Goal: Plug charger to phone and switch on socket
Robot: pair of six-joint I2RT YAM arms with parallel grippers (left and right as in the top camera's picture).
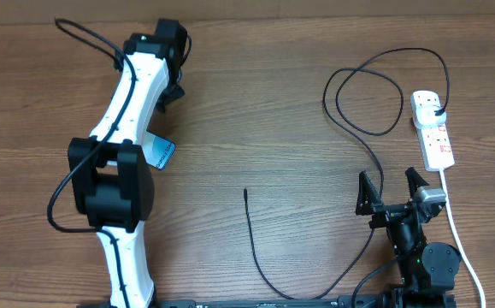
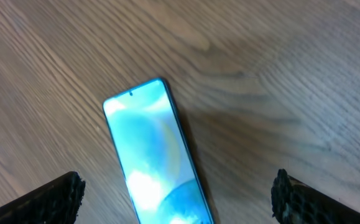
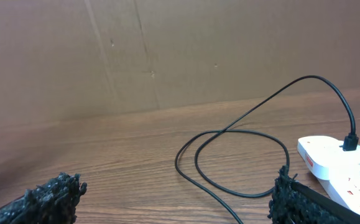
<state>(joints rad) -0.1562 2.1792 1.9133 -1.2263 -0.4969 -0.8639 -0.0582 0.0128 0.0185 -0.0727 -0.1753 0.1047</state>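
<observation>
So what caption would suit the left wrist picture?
Open left fingers frame a lit blue phone lying face-up on the wooden table.

A brown wood-grain table (image 1: 256, 103) fills the overhead view, its grain running from side to side, with darker streaks and a few knots. Along the table's far edge stands a plain tan board (image 3: 167, 50), like cardboard, with two slanted creases and some small specks. Light over the table is soft and even, and shadows on it are faint
</observation>
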